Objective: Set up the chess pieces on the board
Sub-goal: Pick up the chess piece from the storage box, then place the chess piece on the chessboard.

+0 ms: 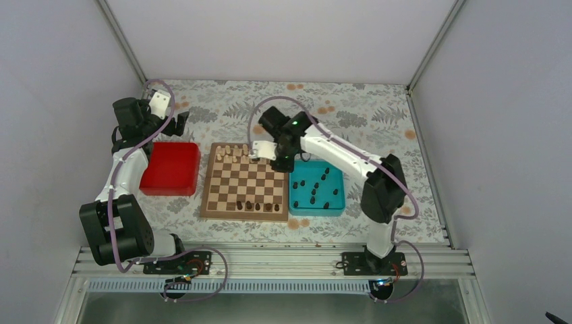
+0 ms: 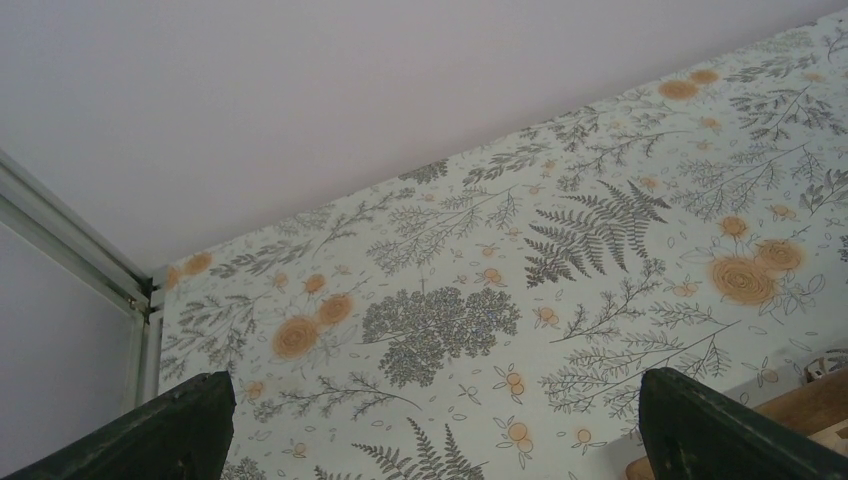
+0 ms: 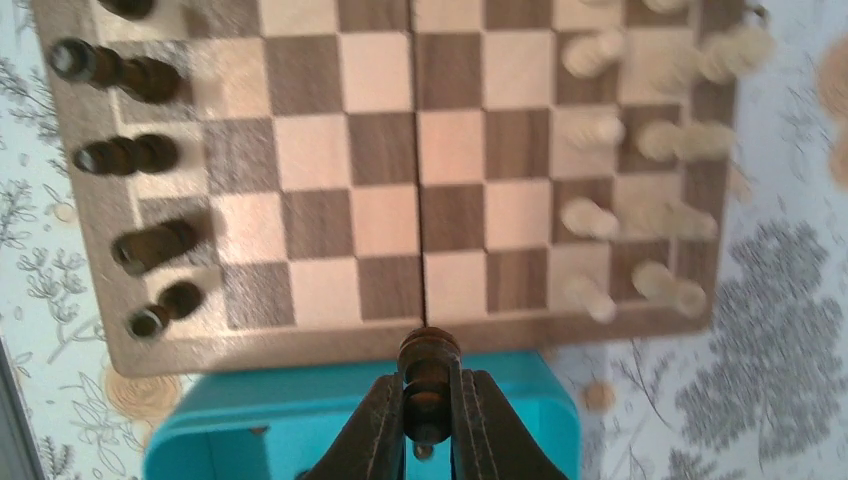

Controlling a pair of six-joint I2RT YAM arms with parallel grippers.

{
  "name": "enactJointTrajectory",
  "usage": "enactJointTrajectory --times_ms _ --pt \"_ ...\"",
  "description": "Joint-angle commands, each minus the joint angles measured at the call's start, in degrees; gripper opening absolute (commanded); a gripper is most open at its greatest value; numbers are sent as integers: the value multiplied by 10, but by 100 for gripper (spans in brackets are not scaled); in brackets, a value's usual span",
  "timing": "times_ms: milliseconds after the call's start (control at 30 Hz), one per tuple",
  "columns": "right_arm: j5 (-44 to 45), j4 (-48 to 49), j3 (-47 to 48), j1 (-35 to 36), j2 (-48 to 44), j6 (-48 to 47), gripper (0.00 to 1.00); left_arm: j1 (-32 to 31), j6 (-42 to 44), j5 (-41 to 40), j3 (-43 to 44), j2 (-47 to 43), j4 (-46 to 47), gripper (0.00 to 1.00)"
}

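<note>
So, right gripper (image 3: 430,405): pinched one dark chess piece (image 3: 430,362) over the teal tray's (image 3: 250,420) rim, beside the board (image 3: 300,345).
Other chess pieces (image 1: 251,205): some stood along the board's near edge, more lay in the teal tray.
Left gripper (image 1: 181,123): jaws spread, empty, near the table's (image 1: 351,115) far-left corner.

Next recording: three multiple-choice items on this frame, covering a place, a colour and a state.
1. The unplaced dark pieces lie in: A. a yellow bowl B. the teal tray C. a cardboard box
2. The piece in the right end effector is: A. cream B. red C. dark
3. The left end effector is: A. open, empty B. shut on a pawn C. shut on a tray
Answers: B, they dot the teal floor; C, dark brown in its closed jaws; A, jaws wide apart, nothing between.
</note>
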Motion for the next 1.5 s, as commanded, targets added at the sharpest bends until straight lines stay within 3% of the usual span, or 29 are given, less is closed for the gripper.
enactJointTrajectory --times_ms 0,533,1467 --pt "-4 -44 37 40 53 1 7 3 -3 2 -5 -12 14 100" --pt "-24 32 -121 78 30 8 6 3 -7 5 -10 -4 22 100" --pt "-36 29 -95 88 57 8 8 3 -3 3 -8 -4 19 100"
